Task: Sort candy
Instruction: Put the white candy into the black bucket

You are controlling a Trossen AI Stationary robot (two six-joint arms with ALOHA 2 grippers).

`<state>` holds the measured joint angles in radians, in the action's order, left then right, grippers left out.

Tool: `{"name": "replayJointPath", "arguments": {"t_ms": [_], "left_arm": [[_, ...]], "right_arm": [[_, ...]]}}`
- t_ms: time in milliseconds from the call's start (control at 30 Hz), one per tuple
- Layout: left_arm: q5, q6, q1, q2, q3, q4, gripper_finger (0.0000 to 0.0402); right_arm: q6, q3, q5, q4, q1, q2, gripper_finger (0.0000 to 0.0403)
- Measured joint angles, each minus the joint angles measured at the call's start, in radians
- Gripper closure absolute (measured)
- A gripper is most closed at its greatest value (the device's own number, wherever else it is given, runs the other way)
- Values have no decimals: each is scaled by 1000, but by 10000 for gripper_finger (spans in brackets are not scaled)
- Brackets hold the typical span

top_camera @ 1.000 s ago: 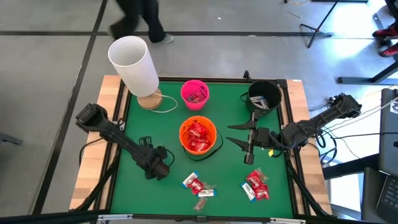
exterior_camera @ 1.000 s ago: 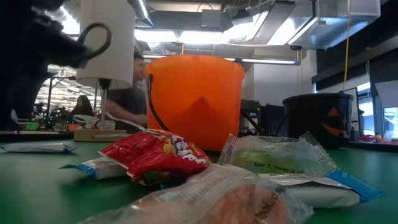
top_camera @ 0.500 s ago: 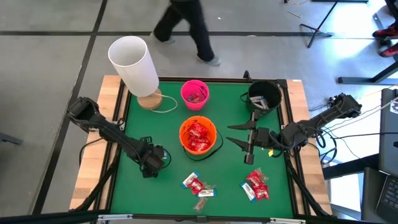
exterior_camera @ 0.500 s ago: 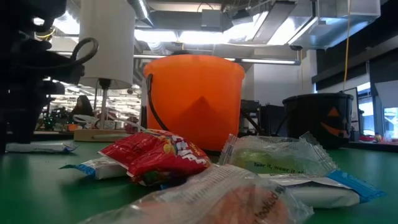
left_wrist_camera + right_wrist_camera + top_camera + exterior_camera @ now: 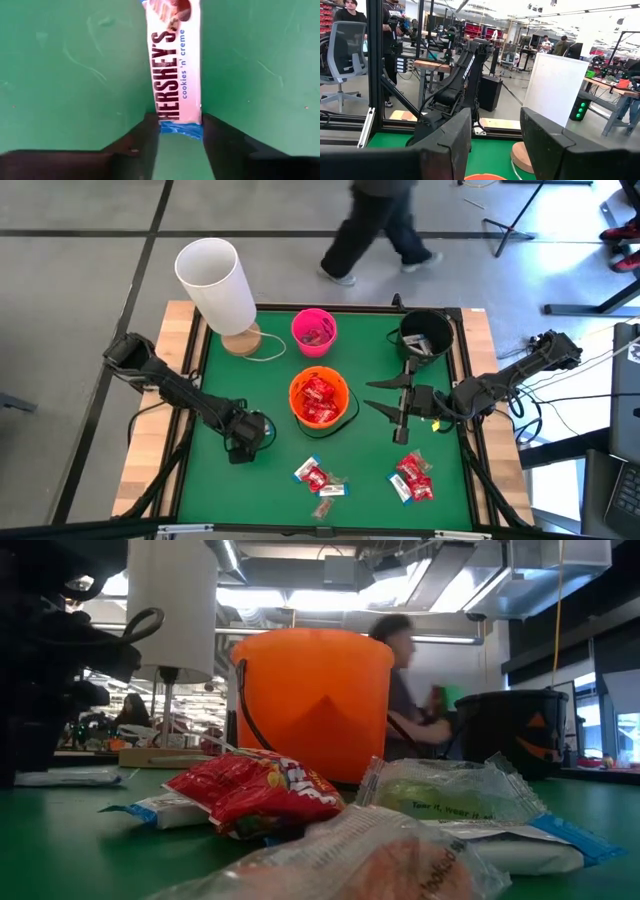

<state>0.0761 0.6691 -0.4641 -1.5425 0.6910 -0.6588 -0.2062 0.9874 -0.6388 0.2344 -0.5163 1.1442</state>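
Candy in play is a white bar (image 5: 175, 65), flat on the green table (image 5: 215, 470), left of the orange bucket (image 5: 341, 392). Over the last second the left gripper (image 5: 178, 120) has come down and settled over the bar's blue-edged near end. That looks like the pick starting, though I cannot tell whether it has clamped yet. The bar's length runs straight away from that gripper. The right gripper (image 5: 400, 406) waits open beside the black bucket (image 5: 445, 330).

Parted dark fingers (image 5: 447, 145) frame the left arm (image 5: 455, 87) and white lampshade (image 5: 554, 90).
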Motion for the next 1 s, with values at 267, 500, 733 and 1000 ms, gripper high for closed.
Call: {"name": "replayJointPath", "arguments": {"t_ms": [267,500,733,1000], "left_arm": [[-7,27,-2,38,0,6,395],[107,24,-21,94,32,-1,401],[191,20,-72,121,128,-76,401],[330,18,-133,120,321,-278,401]], "right_arm": [[0,0,2,-1,0,0,237],[0,0,2,-2,0,0,237],[0,0,0,1,0,0,237],[0,0,3,2,0,0,237]]}}
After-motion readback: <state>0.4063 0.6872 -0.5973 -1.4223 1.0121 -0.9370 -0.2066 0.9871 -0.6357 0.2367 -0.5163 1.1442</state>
